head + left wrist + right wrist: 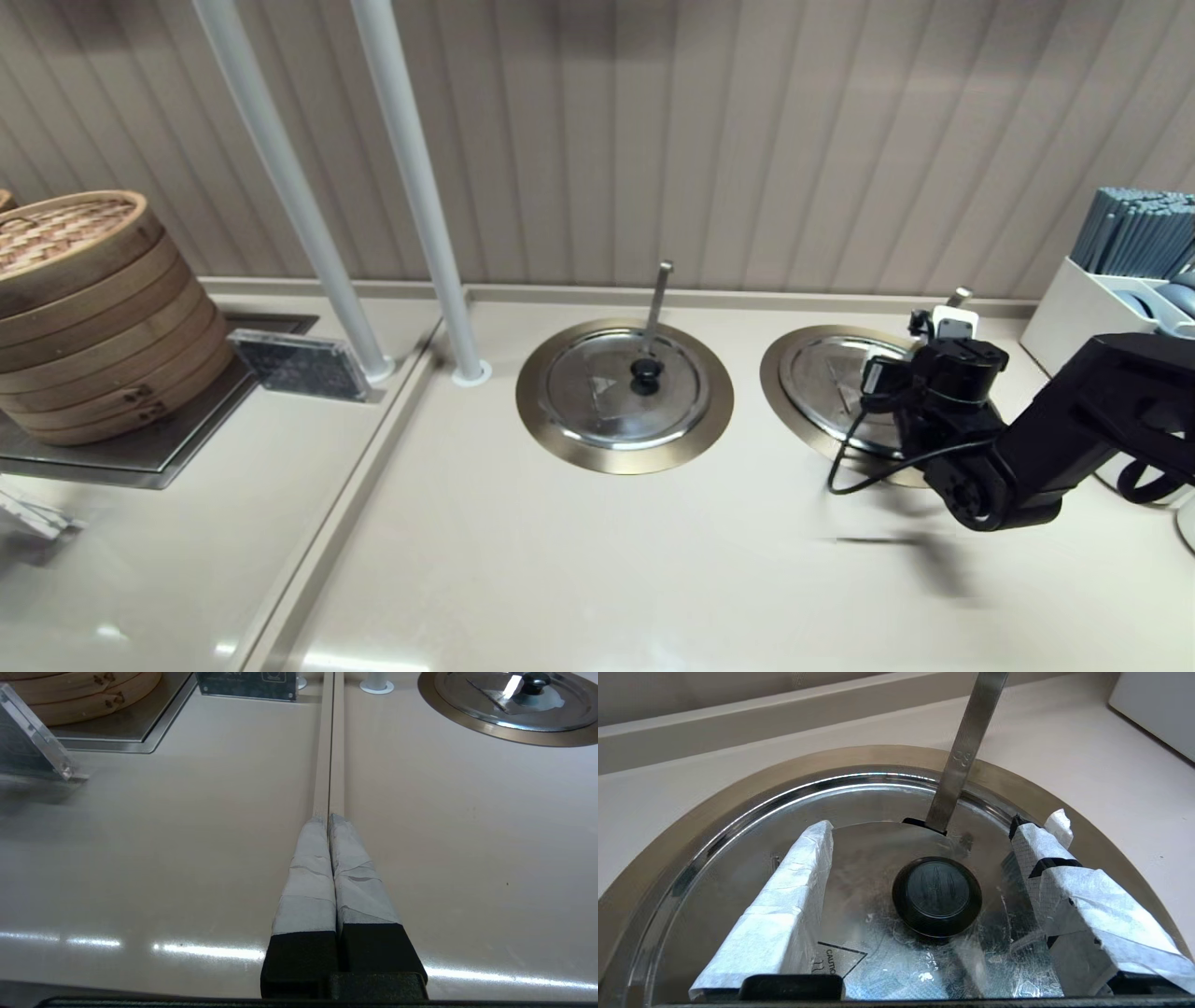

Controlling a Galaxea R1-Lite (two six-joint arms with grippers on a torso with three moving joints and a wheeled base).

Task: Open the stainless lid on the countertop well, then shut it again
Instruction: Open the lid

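You are looking at a beige counter [597, 569] against a ribbed panel wall [747, 140], with two gold-ringed wells set into it side by side. Take the twin lid [624, 387] with its upright ladle handle as your landmark.

Your right gripper [920, 877] hangs over the well [780, 373] to the right of the twin lid, on the robot's right side. The black arm reaches in from the right edge of the counter, its wrist bent down over the lid [859, 858]. In the right wrist view the taped fingers [784, 905] are spread wide, one on each side of the black knob [937, 896], neither touching it. The lid sits flat in its well, closed. The slanting ladle handle [966, 751] rises through the rim notch just beyond the knob.

Your left gripper [329, 819] is parked low over bare counter, well to the left of the twin lid, its fingers pressed together with nothing between them, pointing along a seam in the counter.

Just left of the twin lid stand two white poles [411, 187]. Farther left a bamboo steamer [89, 308] sits on a steel tray [140, 457], with a dark plaque [294, 364] beside it. Far to the right of the twin lid, a white holder [1083, 308] stands near the arm's elbow.
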